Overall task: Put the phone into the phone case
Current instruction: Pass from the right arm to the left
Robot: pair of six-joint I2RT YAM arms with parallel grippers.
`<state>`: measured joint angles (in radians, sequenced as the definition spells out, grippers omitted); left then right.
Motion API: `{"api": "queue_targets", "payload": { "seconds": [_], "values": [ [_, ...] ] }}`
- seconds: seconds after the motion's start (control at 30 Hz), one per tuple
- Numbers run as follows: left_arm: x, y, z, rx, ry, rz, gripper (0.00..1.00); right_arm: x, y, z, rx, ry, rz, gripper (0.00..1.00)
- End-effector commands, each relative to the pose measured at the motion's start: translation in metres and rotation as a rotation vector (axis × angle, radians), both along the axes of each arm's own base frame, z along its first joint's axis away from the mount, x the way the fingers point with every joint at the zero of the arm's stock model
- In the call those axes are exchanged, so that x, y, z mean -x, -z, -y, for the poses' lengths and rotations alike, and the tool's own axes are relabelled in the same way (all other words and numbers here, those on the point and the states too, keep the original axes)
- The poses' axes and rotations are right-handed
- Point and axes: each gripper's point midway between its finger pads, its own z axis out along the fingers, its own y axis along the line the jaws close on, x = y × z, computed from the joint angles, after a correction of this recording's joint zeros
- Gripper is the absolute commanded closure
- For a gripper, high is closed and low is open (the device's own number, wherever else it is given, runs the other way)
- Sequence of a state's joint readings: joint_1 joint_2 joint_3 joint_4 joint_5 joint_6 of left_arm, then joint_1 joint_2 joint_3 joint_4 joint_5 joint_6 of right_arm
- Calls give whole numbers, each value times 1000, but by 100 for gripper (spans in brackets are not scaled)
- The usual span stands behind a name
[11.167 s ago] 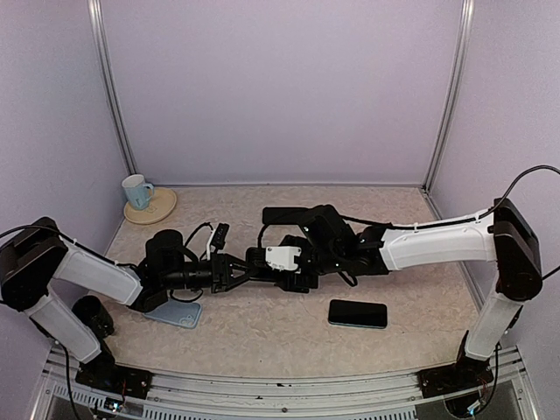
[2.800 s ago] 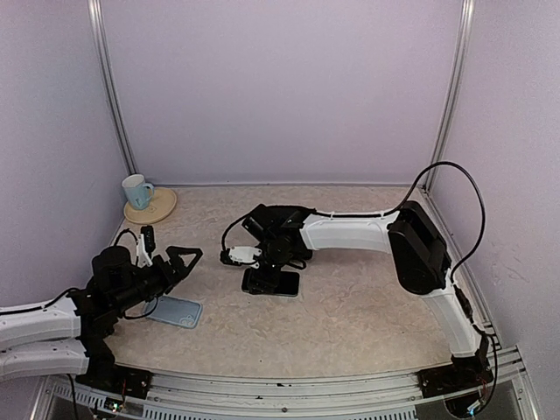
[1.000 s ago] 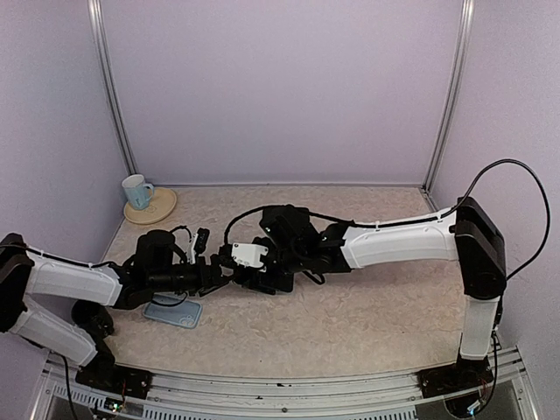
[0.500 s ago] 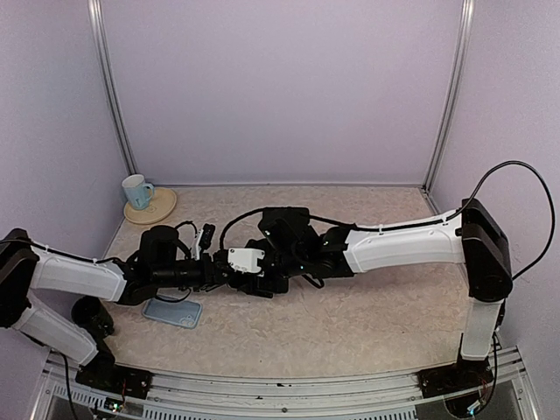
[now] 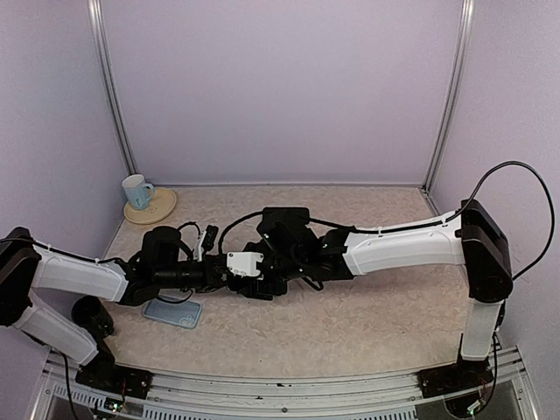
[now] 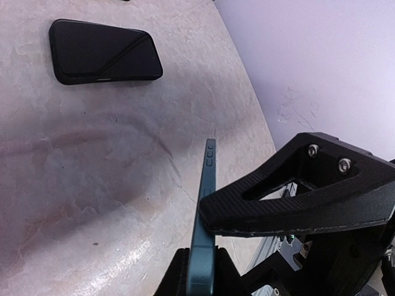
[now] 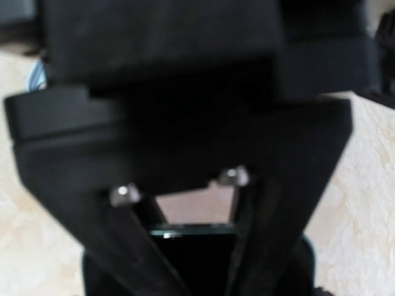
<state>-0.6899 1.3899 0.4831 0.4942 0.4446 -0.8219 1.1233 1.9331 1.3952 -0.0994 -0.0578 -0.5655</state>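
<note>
Two pincers on one phone (image 6: 208,185) right now, mid-handover above the middle of the table (image 5: 367,315), a bit toward the left edge. The phone is off the surface and edge-on to the left wrist camera, teal side rail with its buttons showing.

- Left pincer (image 5: 226,280): closed across the phone's flat faces, with one finger (image 6: 290,197) pressed against a face.
- Right pincer (image 5: 254,284): looks clamped on the phone from the other end, jaws set wide. The right wrist view is blurred, so this is only a likely read.
- Phone case (image 5: 172,311): pale blue, lying flat near the front-left corner, just beside the left arm and nothing touching it.
- Black slab (image 6: 105,51): flat on the table beyond the phone. Can't tell whether it's a phone or a case.

Handling, my read:
- The phone is a stiff, thin slab, dense for its size, with slick glass and rail. A grip across the faces can let it pivot or slide.
- Better to hold it near the middle, square to the faces and clear of the side buttons. The screen won't take a drop well.
- The case is probably light and bendy, so it is likely to skid or tip when the phone is pushed in.
- I'd seat one end or corner first, then press the rest down with the other pincer steadying the rim.
</note>
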Motion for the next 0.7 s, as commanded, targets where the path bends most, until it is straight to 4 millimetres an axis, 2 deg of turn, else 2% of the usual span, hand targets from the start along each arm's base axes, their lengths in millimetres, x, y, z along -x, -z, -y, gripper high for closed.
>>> {"api": "queue_targets", "payload": {
  "seconds": [0.0, 0.1, 0.27, 0.5, 0.67],
  "values": [
    [-4, -10, 7, 17, 11, 33, 93, 2, -36, -6, -84, -7, 63, 38],
    [-4, -10, 7, 16, 9, 33, 100, 2, -35, -6, -83, -7, 65, 38],
    [-5, -13, 4, 16, -10, 45, 100, 1, -35, -6, -84, 2, 71, 35],
    [-10, -19, -11, 12, -81, 73, 100, -1, -41, -8, -105, 22, 51, 4],
    [-10, -21, -26, -17, -122, 58, 100, -3, -41, -7, -103, 45, 48, 0]
  ]
}}
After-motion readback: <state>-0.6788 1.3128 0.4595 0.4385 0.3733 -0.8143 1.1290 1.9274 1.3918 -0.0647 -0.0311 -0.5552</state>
